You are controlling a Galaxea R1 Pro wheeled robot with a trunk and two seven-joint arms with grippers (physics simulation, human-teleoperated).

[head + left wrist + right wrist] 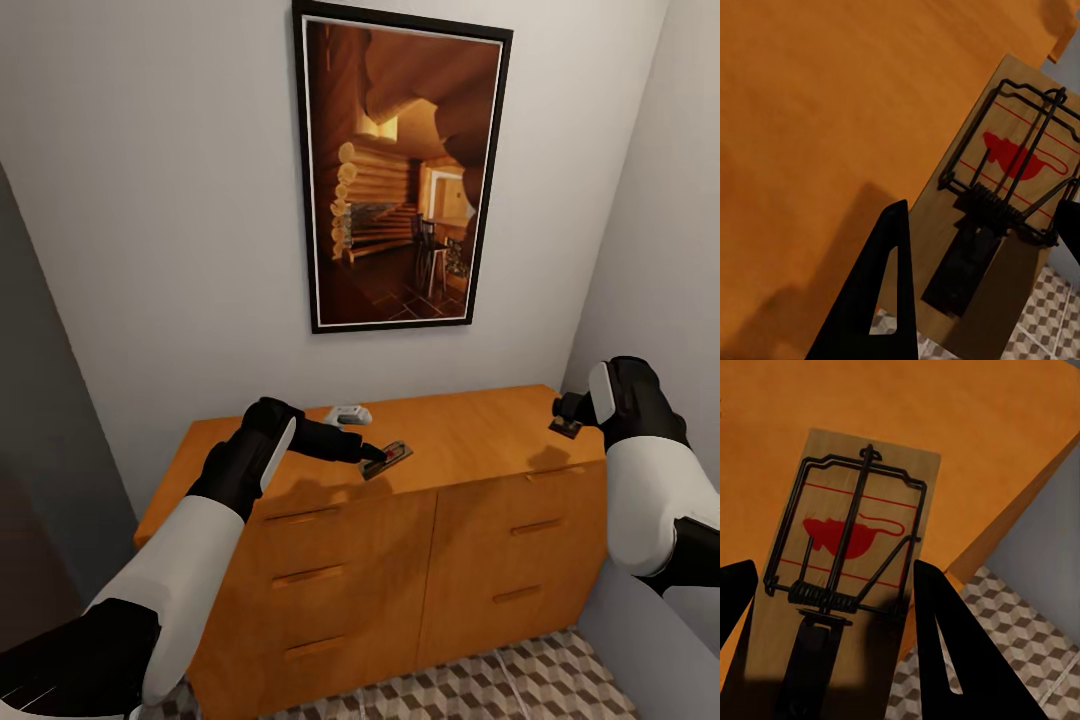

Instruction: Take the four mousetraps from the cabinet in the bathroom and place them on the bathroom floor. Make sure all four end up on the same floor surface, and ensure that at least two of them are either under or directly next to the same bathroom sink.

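Observation:
The orange-brown cabinet (pixel 470 430) stands against the wall. My left gripper (pixel 375 455) is shut on a mousetrap (pixel 388 459) just above the middle of the cabinet top. In the left wrist view that mousetrap (pixel 997 195), wood with black wire and a red mouse print, sits between the dark fingers (pixel 881 292). My right gripper (pixel 568 422) is shut on a second mousetrap (pixel 565 429) over the top's right end. The right wrist view shows this second mousetrap (pixel 847 540) between its fingers (pixel 945 652). The cube-patterned bathroom floor (pixel 520 680) lies below. The bathroom sink is out of view.
A small pale grey object (pixel 348 413) lies on the cabinet top by the wall, too small to identify. A framed picture (pixel 400 170) hangs above. Walls close in at left and right. The cabinet front has several drawers with bar handles (pixel 305 576).

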